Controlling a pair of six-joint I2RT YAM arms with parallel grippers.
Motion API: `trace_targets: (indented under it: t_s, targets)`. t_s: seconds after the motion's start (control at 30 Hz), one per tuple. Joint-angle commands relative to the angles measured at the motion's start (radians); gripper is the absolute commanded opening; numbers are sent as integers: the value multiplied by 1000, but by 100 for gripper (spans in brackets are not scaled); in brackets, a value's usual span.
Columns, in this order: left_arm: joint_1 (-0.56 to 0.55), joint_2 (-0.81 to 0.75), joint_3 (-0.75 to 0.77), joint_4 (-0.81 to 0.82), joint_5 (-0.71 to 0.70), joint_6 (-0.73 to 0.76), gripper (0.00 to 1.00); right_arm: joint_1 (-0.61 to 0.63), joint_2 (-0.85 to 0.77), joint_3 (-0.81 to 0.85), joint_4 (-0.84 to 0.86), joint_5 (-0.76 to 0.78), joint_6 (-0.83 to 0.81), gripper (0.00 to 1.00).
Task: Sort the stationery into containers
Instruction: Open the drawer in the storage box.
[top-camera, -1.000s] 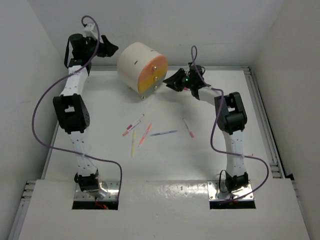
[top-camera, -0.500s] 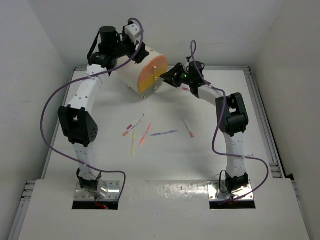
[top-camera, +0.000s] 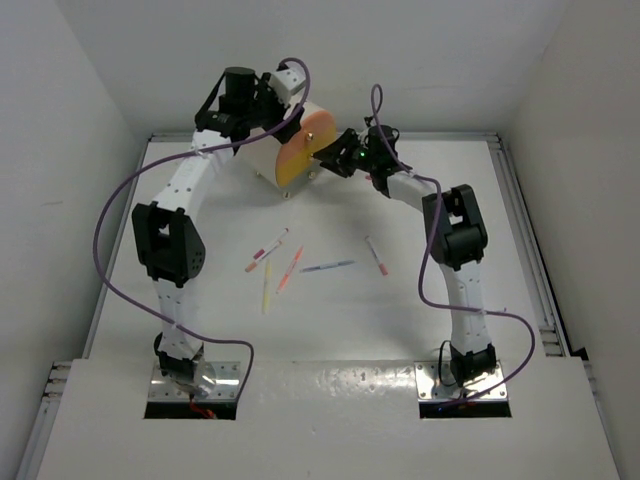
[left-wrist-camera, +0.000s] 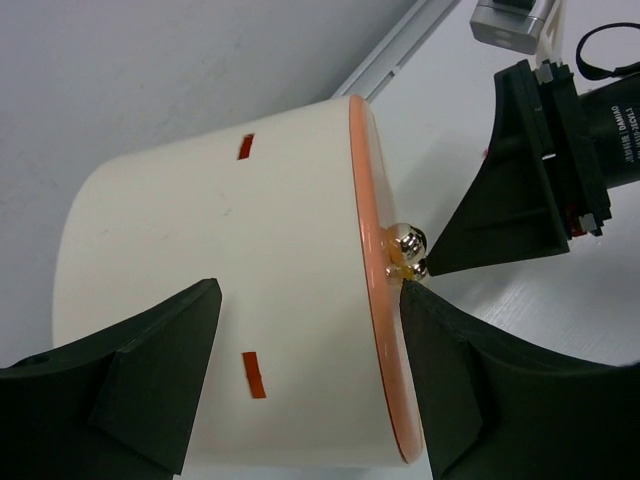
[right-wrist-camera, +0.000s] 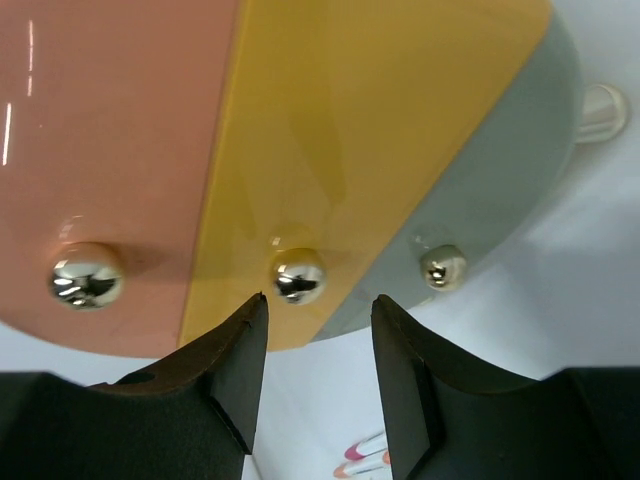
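1. Okay, nearest first: both arm bases are bolted at the bench (top-camera: 350, 330) edge. The left arm (top-camera: 165, 240) and right arm (top-camera: 455, 230) reach to the far side, with purple cables (top-camera: 96, 245) looping off them.
2. Mid-bench, six thin pens lie loose, none held. Two pink-white pens have the orange-pink pen (top-camera: 291, 268) just beside them. The yellow pen (top-camera: 266, 288) is closest to the bases and the blue pen (top-camera: 327, 267) is to the right. A third pink-white pen (top-camera: 377, 256) lies further right, apart from the rest.
3. Far side: the cream cabinet (left-wrist-camera: 200, 280) sits near the back wall, coloured front turned toward the right arm. The left arm covers much of it in the top view.
4. Left jaws: spread wide. One finger (left-wrist-camera: 150, 380) is over the cream side wall and the other is in front of the face, so the front rim sits between them. Contact cannot be told.
5. Right jaws: parted, pinching nothing. The fingers (right-wrist-camera: 225, 380) are just below the yellow drawer (right-wrist-camera: 350, 130), and its knob (right-wrist-camera: 299, 275) is above the gap, not in it.
6. The peach drawer (right-wrist-camera: 110, 130) is left of the yellow one and the grey drawer (right-wrist-camera: 500, 170) is right of it, each with its own knob. All three fronts are flush.
7. In the left wrist view, one right fingertip is at the knobs. Whether it touches them is unclear.
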Motion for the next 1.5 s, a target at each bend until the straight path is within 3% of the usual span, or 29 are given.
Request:
trace_targets:
  t_s: [0.0,0.57,0.83,1.13,1.47]
  targets:
    - [-3,3,52,-6,-23,17,78,8,2,32,27,18,8,46]
    - [-6,27,6,-9,-30,14,78,22,38,77,64,18,6,44]
    - [-6,32,6,-12,-20,13,78,25,61,109,70,24,4,35]
    - [-3,44,12,-16,-33,1,78,34,67,112,80,14,20,34]
    - [5,64,40,-29,-39,-26,78,31,36,86,80,-5,17,13]
